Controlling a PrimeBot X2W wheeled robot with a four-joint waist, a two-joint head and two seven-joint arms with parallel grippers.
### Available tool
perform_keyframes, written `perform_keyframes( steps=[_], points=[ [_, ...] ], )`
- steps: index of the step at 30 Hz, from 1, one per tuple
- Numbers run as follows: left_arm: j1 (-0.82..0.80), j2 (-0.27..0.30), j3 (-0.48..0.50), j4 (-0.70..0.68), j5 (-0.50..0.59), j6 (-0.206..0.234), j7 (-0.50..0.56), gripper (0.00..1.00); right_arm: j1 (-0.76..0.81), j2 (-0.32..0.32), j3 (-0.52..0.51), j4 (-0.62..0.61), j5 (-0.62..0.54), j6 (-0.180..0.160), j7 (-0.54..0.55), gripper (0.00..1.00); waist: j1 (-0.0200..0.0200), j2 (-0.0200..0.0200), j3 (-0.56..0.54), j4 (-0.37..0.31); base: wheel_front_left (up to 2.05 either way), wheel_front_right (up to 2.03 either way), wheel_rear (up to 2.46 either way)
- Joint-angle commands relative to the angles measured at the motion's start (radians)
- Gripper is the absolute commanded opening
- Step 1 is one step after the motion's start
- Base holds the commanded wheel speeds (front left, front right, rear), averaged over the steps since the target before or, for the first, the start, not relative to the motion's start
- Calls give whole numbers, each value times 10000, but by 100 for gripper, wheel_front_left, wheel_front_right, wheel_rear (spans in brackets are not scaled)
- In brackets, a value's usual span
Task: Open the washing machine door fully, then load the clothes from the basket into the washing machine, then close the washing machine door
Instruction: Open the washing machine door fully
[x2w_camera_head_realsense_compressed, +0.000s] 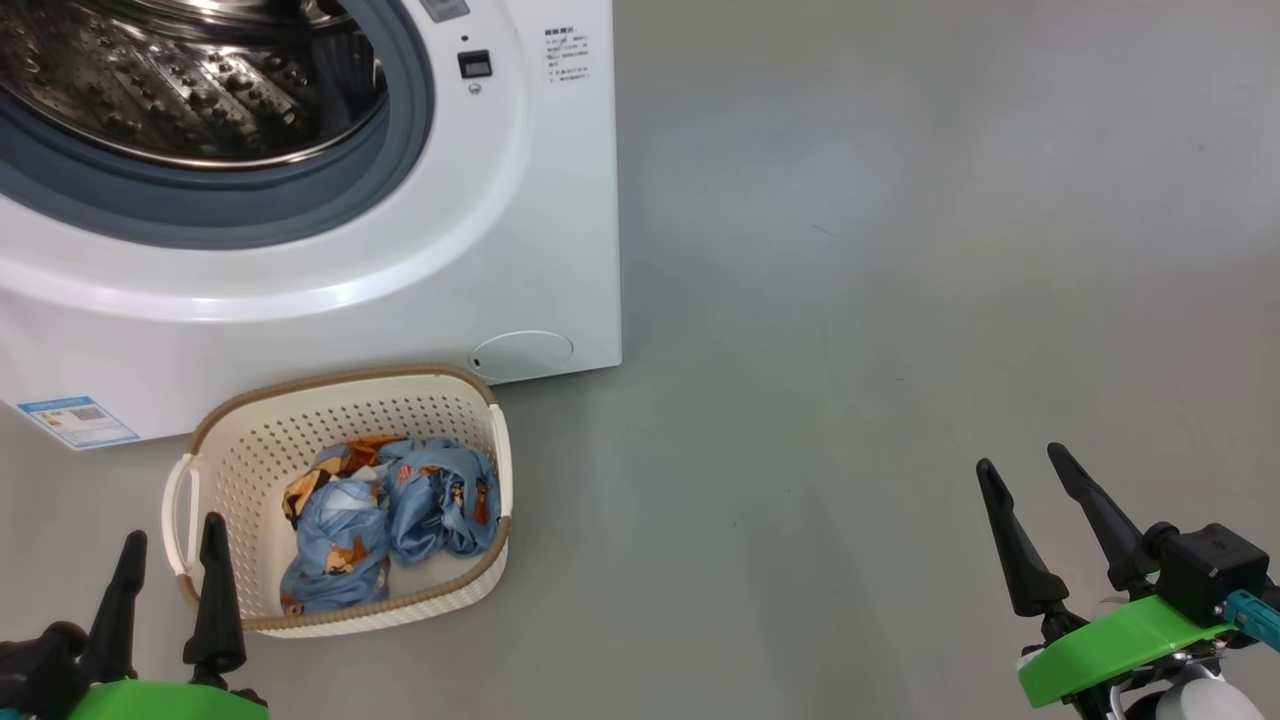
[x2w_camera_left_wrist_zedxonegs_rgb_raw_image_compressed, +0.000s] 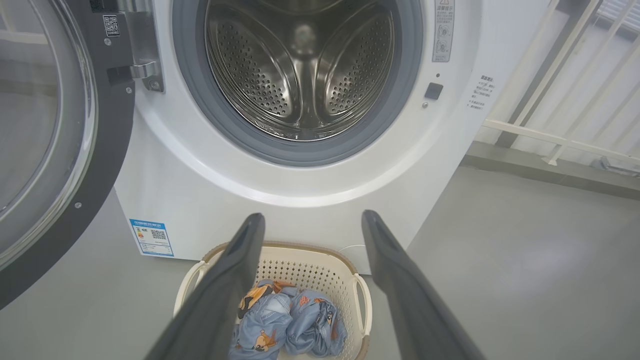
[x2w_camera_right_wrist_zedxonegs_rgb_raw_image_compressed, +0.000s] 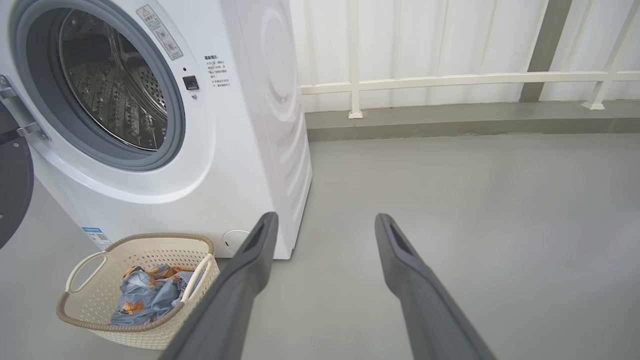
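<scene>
Nothing could be read. The washing machine bore a blue label with a QR code, a warning sticker with a triangle sign and a block of small print — all illegible; the washing machine door carried 1 QR sticker.

Blue clothes, perhaps two, in basket

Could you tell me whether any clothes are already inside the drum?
No, the drum shows bare steel, and the clothes lie in the basket.
</scene>
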Motion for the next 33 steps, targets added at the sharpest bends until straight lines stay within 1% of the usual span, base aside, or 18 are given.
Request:
perform_keyframes(
  steps=[1,27,33],
  points=[
    [-341,288,339,-178,-52,-25,-65,100,-165,-102,239,-254,17,23,-120,100,0,0,14,2,61,-96,35],
    [-527,424,260,-94,-153,-25,-65,100,-224,-92,261,-249,32,23,-120,100,0,0,126,-10,68,-118,50],
    [-534,387,252,-67,22,-25,-65,100,-218,-75,267,-247,35,23,-120,100,0,0,136,-7,42,-49,6]
  ],
)
